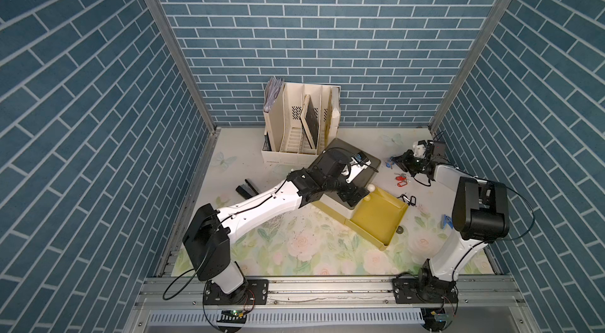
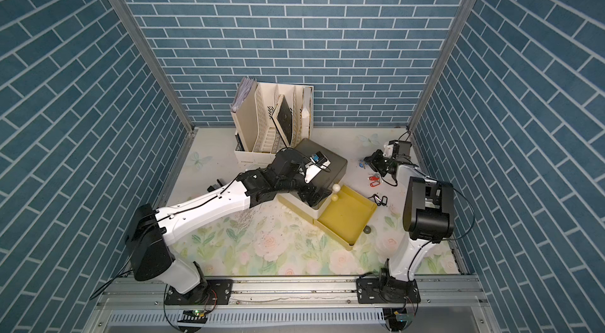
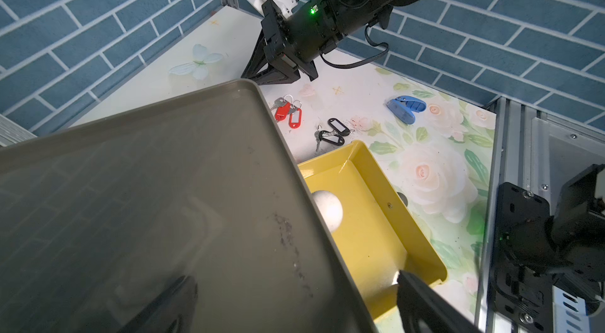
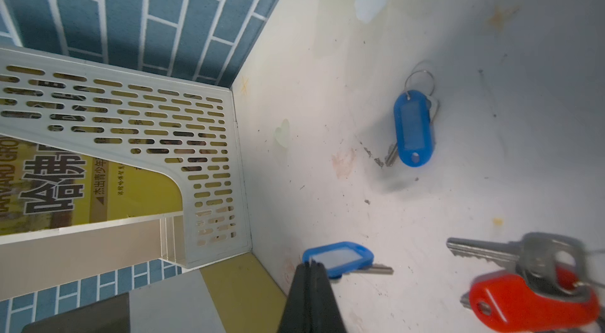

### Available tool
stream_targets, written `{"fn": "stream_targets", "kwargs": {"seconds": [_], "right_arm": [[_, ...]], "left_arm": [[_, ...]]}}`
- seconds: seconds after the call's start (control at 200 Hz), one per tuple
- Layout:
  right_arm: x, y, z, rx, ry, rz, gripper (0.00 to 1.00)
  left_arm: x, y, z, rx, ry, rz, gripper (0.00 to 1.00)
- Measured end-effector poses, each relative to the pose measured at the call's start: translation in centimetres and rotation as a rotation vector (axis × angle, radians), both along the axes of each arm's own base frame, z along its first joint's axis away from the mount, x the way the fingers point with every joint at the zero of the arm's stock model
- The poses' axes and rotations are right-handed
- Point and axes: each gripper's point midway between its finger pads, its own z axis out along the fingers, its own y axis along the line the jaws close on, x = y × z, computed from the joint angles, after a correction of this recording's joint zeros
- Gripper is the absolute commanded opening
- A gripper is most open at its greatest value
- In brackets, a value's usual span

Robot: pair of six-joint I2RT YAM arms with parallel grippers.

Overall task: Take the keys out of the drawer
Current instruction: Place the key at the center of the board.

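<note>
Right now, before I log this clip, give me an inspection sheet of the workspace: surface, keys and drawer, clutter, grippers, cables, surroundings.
Surface: floral table cover, speckled with dirt.
Job's things: yellow drawer open, no keys seen inside; red-tagged keys, black-tagged keys and a blue-tagged key lie on the table.
Clutter: file rack, blue claw tool, black stapler-like thing.
Grippers: left gripper open over the grey cabinet; right gripper shut, tip at a second blue-tagged key, grip unclear.
Cables: black cable loops along both arms, none on the keys.
Surroundings: blue brick-pattern walls, metal rail in front.
</note>
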Motion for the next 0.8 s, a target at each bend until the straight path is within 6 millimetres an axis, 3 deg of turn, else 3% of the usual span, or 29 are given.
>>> {"fn": "stream_targets", "kwargs": {"seconds": [0.195, 0.53, 0.8], "right_arm": [[0.2, -0.8, -3.9, 0.024, 0.075, -0.016, 0.0], [3.0, -3.2, -4.6, 0.028, 0.064, -0.063, 0.0], [5.2, -4.9, -3.6, 0.017, 0.03, -0.092, 0.0]], "left_arm": [[0.0, 0.1, 0.0, 0.001, -0.002, 0.002, 1.0], [0.0, 0.2, -0.1, 0.007, -0.006, 0.001, 1.0], [0.0, 0.1, -0.3, 0.013, -0.011, -0.004, 1.0]]}}
